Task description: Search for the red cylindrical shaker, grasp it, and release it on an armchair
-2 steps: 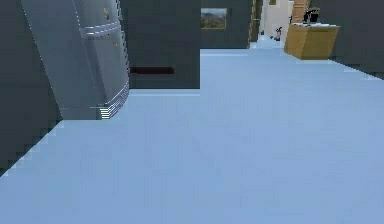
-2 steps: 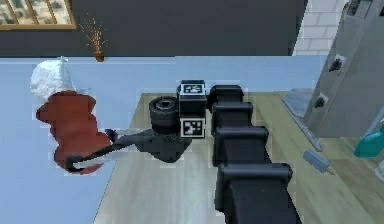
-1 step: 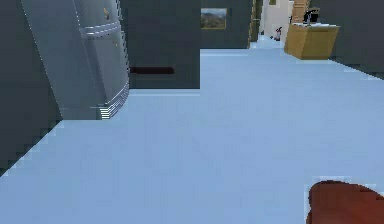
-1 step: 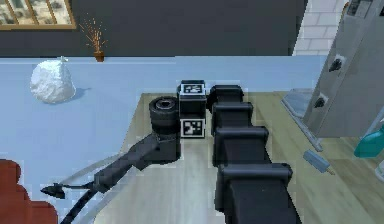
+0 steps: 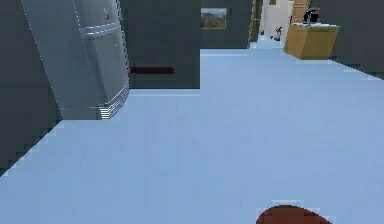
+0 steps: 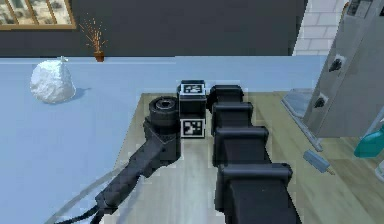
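Search phase, by my read: the red shaker is already held, but where the armchair is, I cannot tell. The forward view is looking across open pale blue floor (image 5: 200, 130) toward a dark wall. A tall grey fridge (image 5: 90, 50) is standing at the left against it, a small framed picture (image 5: 213, 17) is hanging further along, and a wooden counter (image 5: 312, 40) is sitting far right beside a lit doorway. A dark red-brown rounded shape (image 5: 292, 213) is poking in at the bottom edge (can't tell what it is). In the arm side view the arm (image 6: 245, 150) is reaching out over a tan tabletop (image 6: 195, 175), with the gripper (image 6: 128, 178) angling toward the view's lower left above that same surface. My guess is it's riding at that height to be clearing the table. I'm not making out its far end cleanly, but it's holding the shaker. Past the table a white bag (image 6: 50, 80) is lying on the floor and a potted twig plant (image 6: 97, 45) is standing by the dark wall. A grey appliance (image 6: 350, 70) is standing at the right, with a teal item (image 6: 372, 138) and a small blue one (image 6: 316, 160) near it. The next move is likely needing a base turn to scan more room, without the arm sweeping those items.
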